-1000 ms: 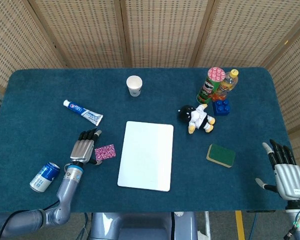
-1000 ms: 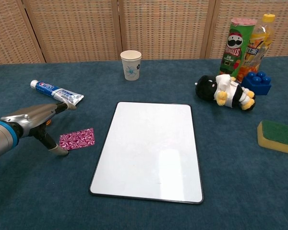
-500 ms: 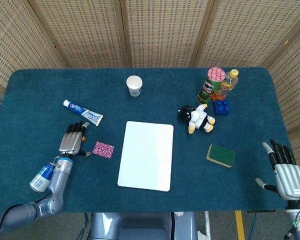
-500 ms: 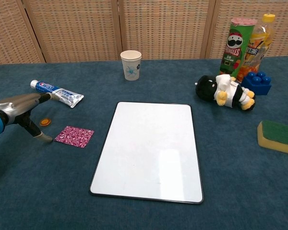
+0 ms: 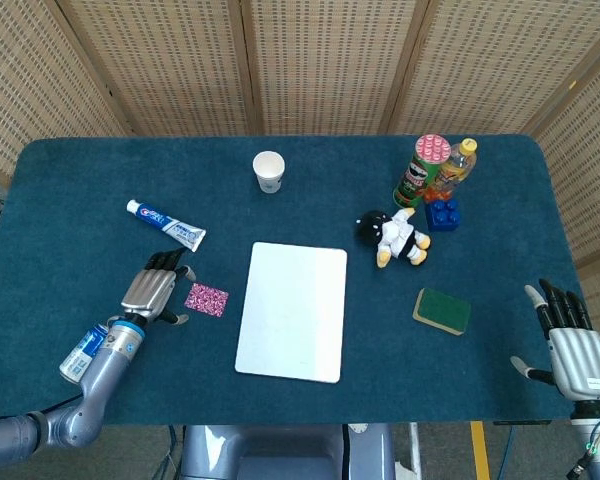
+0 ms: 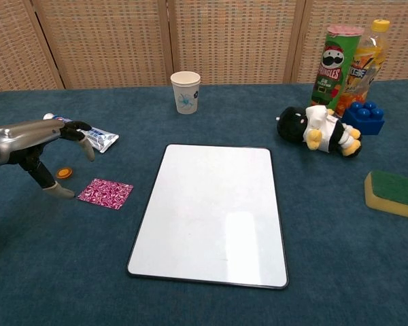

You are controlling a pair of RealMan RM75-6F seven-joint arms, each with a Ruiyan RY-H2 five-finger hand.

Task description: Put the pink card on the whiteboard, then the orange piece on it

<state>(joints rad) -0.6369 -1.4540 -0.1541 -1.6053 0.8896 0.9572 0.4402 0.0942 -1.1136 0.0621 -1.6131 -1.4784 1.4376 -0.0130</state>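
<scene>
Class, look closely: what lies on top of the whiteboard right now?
Nothing lies on the whiteboard; its whole surface shows bare. The pink card lies on the table beside it, left.

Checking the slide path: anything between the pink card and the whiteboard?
Nothing: bare blue cloth between pink card and whiteboard, clear in the chest view.

A strip of bare counter is left between the pink card and the whiteboard, with open counter in front of both. The card's far side is hemmed by the orange piece and the toothpaste tube.
</scene>
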